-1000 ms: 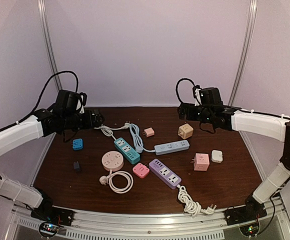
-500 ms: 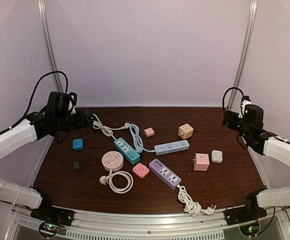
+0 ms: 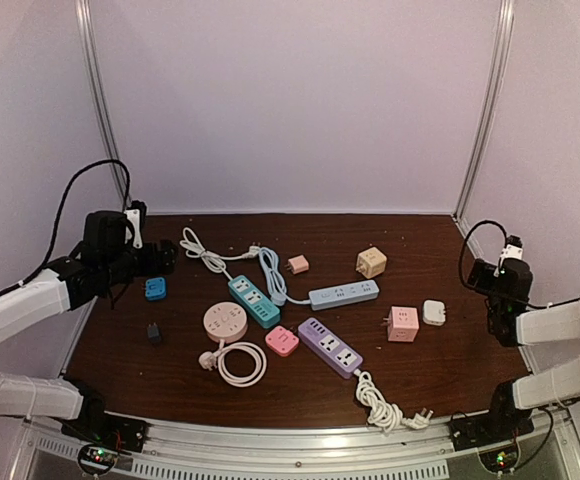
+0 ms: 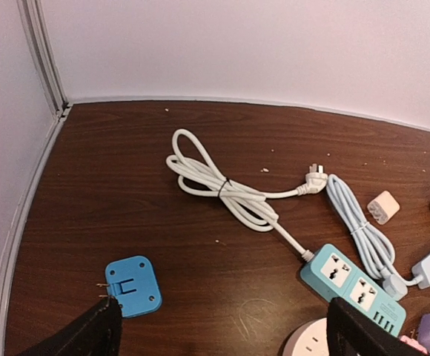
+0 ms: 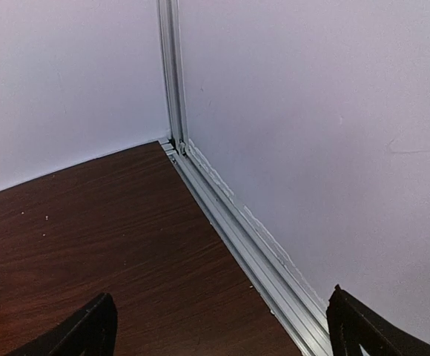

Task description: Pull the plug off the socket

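Observation:
A teal power strip [image 3: 253, 300] lies left of centre; it also shows in the left wrist view [image 4: 352, 288]. A light-blue plug [image 3: 278, 297] sits at its right edge, seemingly in a socket; in the left wrist view the plug [image 4: 394, 286] is fully in view. Its light-blue cable [image 3: 268, 265] runs to a light-blue strip [image 3: 344, 294]. My left gripper [image 3: 160, 258] is open and empty at the far left, above a blue adapter [image 4: 133, 285]. My right gripper [image 3: 478, 276] is open and empty at the right edge, facing the table's back right corner [image 5: 172, 144].
The teal strip's white cable [image 4: 222, 185] lies coiled at the back left. Around the middle lie a round pink strip [image 3: 225, 322], a purple strip [image 3: 330, 347], a pink cube [image 3: 402, 323], a tan cube [image 3: 371, 262], a white adapter [image 3: 434, 312] and a black adapter [image 3: 154, 333].
Both arms have drawn back from the table's rear. The left gripper moved left and nearer. The right arm swung from the back centre out to the right edge and folded down.

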Controlling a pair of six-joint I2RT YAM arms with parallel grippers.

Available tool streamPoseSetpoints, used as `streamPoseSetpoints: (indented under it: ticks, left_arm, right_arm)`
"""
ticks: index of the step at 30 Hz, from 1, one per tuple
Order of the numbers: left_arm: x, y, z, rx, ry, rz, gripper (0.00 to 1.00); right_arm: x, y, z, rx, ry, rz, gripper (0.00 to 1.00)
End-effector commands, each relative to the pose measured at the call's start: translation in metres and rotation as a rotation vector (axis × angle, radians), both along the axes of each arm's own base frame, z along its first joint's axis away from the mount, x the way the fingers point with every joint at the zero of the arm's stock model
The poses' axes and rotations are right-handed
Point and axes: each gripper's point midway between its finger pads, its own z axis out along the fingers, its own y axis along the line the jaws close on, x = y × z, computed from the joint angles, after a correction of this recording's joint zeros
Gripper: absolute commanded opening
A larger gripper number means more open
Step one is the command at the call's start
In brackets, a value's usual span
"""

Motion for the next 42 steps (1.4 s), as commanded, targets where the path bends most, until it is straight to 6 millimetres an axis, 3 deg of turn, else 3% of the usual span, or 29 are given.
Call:
streamPoseSetpoints:
  ticks: [1,5,8,15,20,23,27,31,33,42]
  left_arm:
    - [0.012,0.023,0.014,0.038,-0.163,0.027,0.97]
    - [0.015,0.062,-0.002,0.087,-0.136,0.136,0.98]
    - [0.014,0.091,-0.011,0.169,-0.125,0.251,0.98]
    - [0.015,0.146,-0.024,0.198,-0.212,0.411,0.98]
    - [0.025,0.161,-0.042,0.243,-0.272,0.453,0.98]
    - [0.02,0.169,-0.051,0.265,-0.302,0.504,0.98]
    - [0.016,0.156,-0.044,0.271,-0.398,0.416,0.97]
    - [0.014,0.141,-0.051,0.255,-0.474,0.336,0.98]
    - [0.018,0.129,-0.054,0.266,-0.51,0.265,0.98]
    - [0.054,0.098,-0.072,0.321,-0.372,0.055,0.98]
  right_arm:
    - [0.019,-0.001,0.016,-0.037,-0.116,0.011,1.0]
    - [0.037,0.019,0.007,-0.053,-0.111,0.141,0.99]
    - [0.039,0.032,-0.001,-0.087,-0.126,0.221,1.0]
    - [0.04,0.032,-0.002,-0.088,-0.123,0.224,1.0]
    - [0.04,0.033,-0.002,-0.087,-0.117,0.23,1.0]
    - [0.042,0.034,-0.002,-0.091,-0.116,0.234,1.0]
    - [0.042,0.035,-0.003,-0.09,-0.113,0.238,1.0]
    - [0.042,0.035,-0.003,-0.091,-0.111,0.239,1.0]
    - [0.043,0.035,-0.003,-0.091,-0.11,0.242,1.0]
    - [0.047,0.043,-0.004,-0.097,-0.098,0.292,1.0]
